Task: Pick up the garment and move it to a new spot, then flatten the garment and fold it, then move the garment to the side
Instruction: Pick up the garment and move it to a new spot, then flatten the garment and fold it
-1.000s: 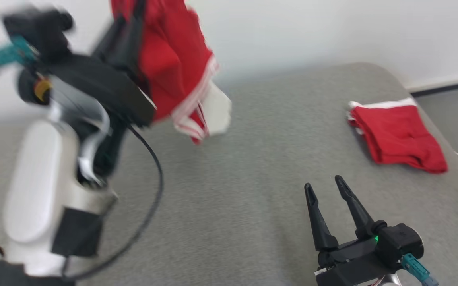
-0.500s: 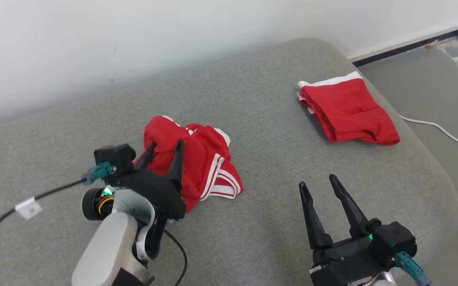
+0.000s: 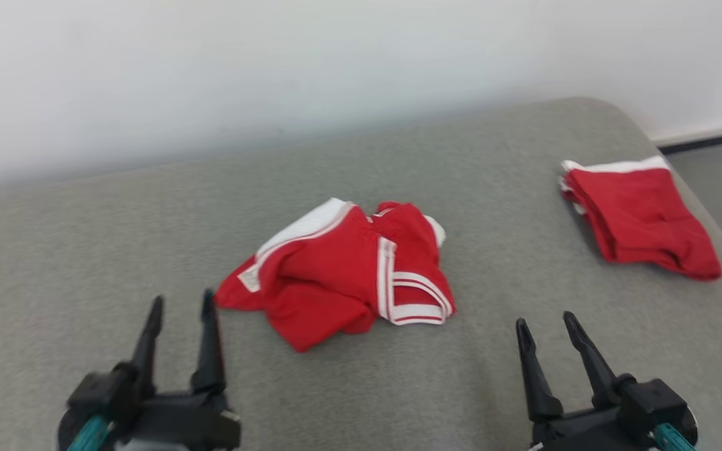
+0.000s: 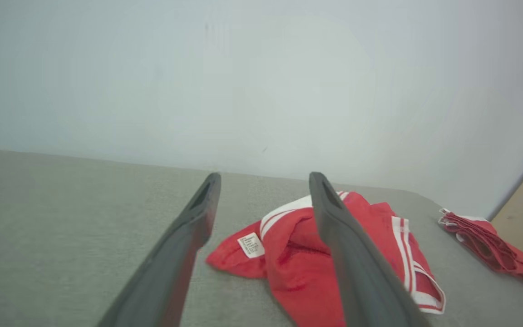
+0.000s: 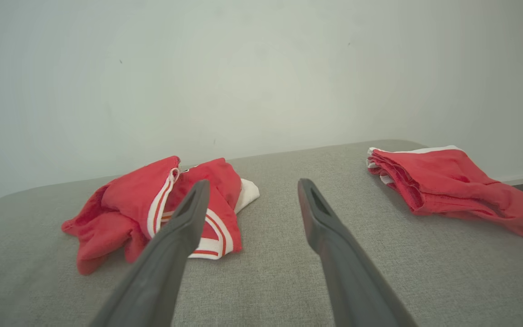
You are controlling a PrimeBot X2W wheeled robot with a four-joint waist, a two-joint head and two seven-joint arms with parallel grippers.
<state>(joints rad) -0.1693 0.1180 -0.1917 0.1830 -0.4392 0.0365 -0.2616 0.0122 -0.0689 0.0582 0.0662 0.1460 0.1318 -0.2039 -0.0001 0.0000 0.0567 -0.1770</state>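
Garment (image 3: 342, 269) lies crumpled ahead, between left fingers (image 3: 210, 341) and right fingers (image 3: 529, 366).

Near me the grey padded surface (image 3: 499, 363) is bare, also between the 2 garments. The crumpled garment (image 3: 336, 275) stands in the middle, the folded garment (image 3: 640, 216) at the far right edge; the wall (image 3: 273, 81) closes the back.
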